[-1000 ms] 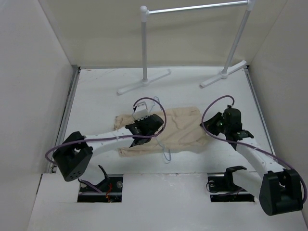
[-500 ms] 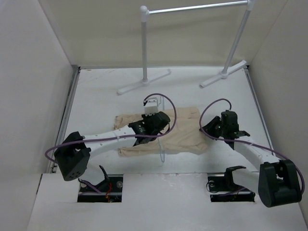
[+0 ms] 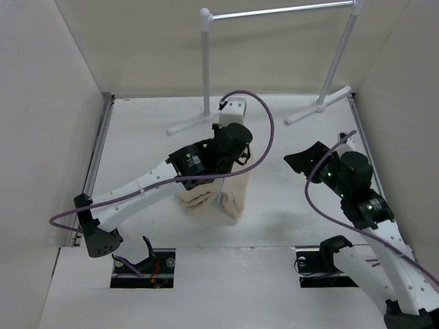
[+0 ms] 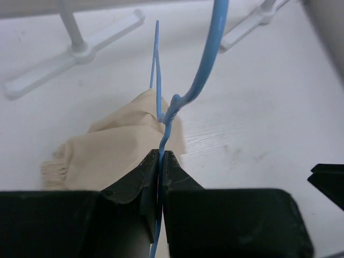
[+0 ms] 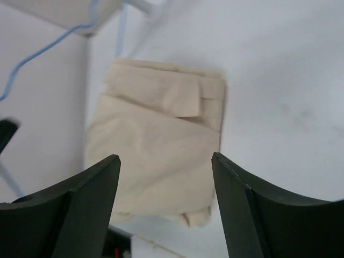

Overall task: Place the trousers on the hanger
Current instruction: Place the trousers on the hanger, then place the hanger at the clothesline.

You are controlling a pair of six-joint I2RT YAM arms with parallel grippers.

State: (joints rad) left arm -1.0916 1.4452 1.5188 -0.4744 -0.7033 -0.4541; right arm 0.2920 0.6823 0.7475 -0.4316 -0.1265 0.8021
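My left gripper (image 4: 159, 157) is clamped on the hanger (image 4: 207, 64), mid-frame, with the trousers (image 4: 115, 153) seemingly draped over it. My right gripper (image 5: 164, 158) stands apart, empty. Nearly done, I judge.

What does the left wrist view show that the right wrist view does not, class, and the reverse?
Left wrist only: the left gripper shut on the thin pale blue wire hanger, just below its twisted neck. Right wrist only: the right gripper open, and a pocket flap on the cloth. Both: the soft beige cloth trousers, some of the hanger's wire, and the white table.
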